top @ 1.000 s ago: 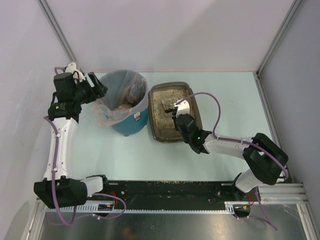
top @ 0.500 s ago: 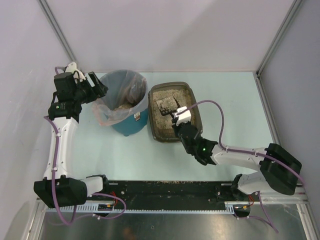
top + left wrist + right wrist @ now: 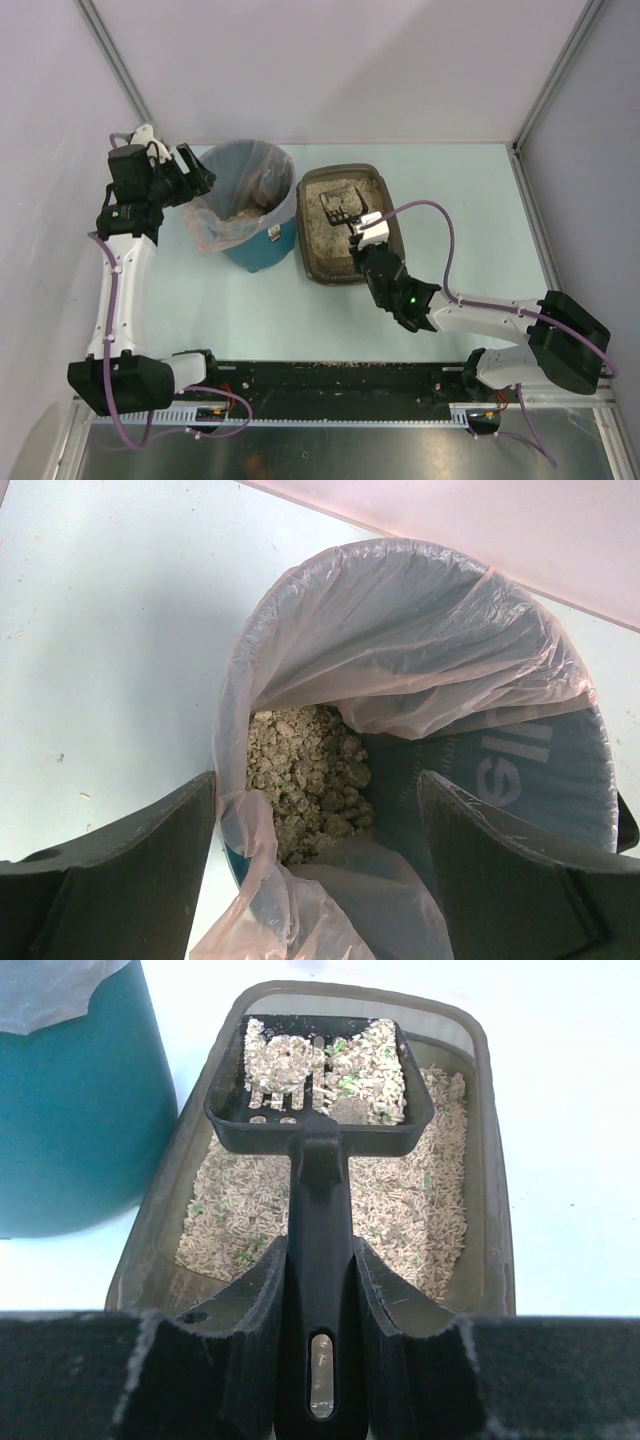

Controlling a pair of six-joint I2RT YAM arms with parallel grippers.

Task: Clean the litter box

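Note:
The litter box (image 3: 325,278), a grey-brown tray of beige granules, lies at mid table; its rim (image 3: 490,1160) fills the right wrist view. My right gripper (image 3: 365,228) is shut on the handle of a black slotted scoop (image 3: 340,205). The scoop head (image 3: 320,1080) is held over the far half of the box, loaded with granules and clumps. Both jaws of that gripper (image 3: 320,1250) press on the handle. My left gripper (image 3: 200,172) is open at the bin's left rim. Between the jaws of the left gripper (image 3: 315,790) lies a loose fold of liner, not pinched.
A round teal bin (image 3: 262,250) with a clear plastic liner (image 3: 400,630) stands just left of the litter box, almost touching it, with clumped litter (image 3: 305,770) inside. Its wall (image 3: 70,1110) shows left of the box. Grey enclosure walls (image 3: 60,110) close in left, back and right.
The right arm's elbow has swung out to the right and its wrist has drawn back slightly toward the box's near end, scoop still in its grip. The left arm has not moved.

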